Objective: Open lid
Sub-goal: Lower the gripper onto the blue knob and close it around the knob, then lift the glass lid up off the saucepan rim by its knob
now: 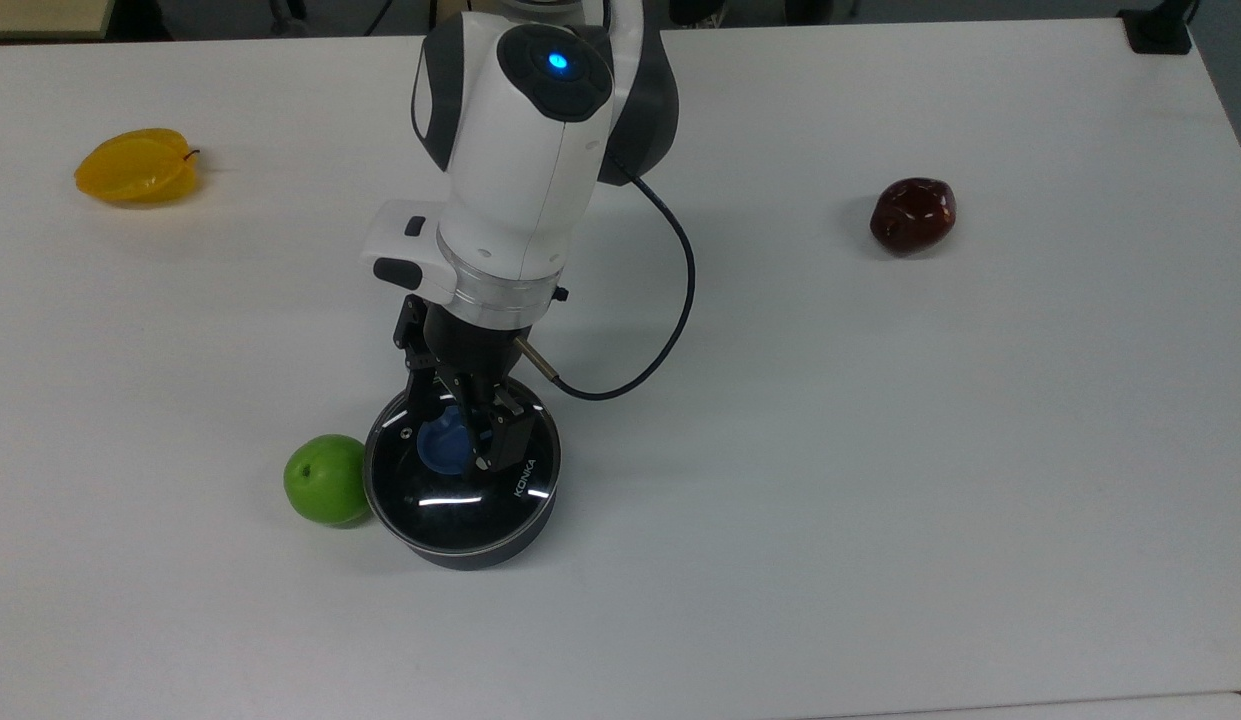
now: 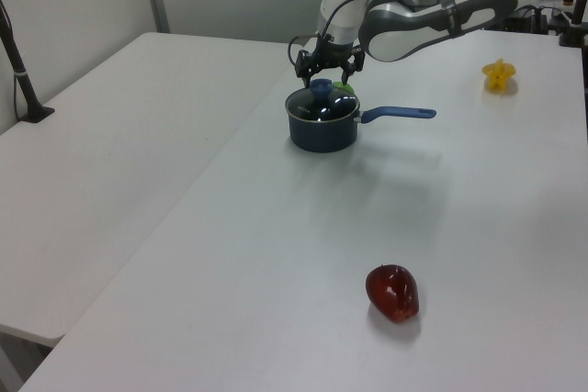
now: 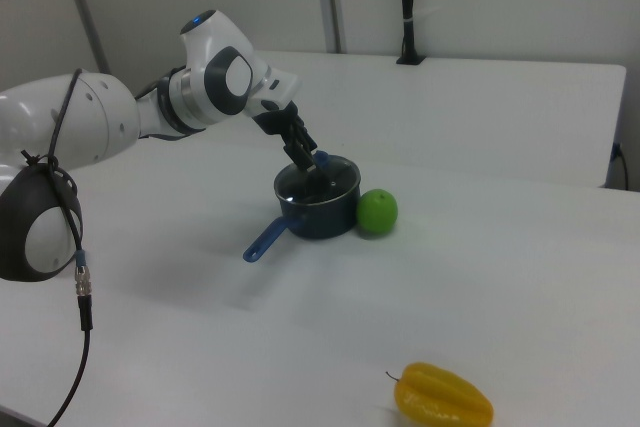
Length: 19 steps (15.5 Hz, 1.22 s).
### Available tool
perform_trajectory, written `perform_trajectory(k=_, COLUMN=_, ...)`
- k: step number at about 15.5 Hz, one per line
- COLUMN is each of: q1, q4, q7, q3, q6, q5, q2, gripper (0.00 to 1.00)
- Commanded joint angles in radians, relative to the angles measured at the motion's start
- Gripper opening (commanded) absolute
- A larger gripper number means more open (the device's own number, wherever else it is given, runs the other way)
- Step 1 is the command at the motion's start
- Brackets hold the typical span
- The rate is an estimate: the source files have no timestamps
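Round glass lid (image 1: 480, 500) sits on the saucepan (image 2: 322, 130), hand (image 1: 458, 432) spread about its blue knob (image 1: 443, 447).

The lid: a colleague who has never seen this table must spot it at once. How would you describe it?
On the white table, find the dark saucepan with the long blue handle, right beside the green apple. The lid sits on top of it, under the gripper. It is the round clear glass disc with a blue knob and "KONKA" lettering.
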<state>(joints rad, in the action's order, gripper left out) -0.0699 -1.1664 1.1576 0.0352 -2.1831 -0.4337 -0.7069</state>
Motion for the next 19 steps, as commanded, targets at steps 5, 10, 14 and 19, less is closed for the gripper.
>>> perform_trajectory(k=5, q1=-0.016, q4=-0.007, q7=0.019, q3=-0.017, q6=-0.033, q5=-0.034, q2=-0.008, gripper=0.95)
perform_trajectory(k=10, q1=-0.016, q4=-0.009, q7=0.016, q3=-0.017, q6=-0.030, q5=-0.045, q2=-0.006, gripper=0.73)
perform_trajectory(k=14, q1=-0.018, q4=-0.010, q7=0.011, q3=-0.014, q6=-0.027, q5=-0.045, q2=-0.003, gripper=0.63)
perform_trajectory(k=19, q1=-0.005, q4=-0.016, q7=0.008, q3=-0.009, q6=-0.020, q5=-0.036, q2=0.053, gripper=0.61)
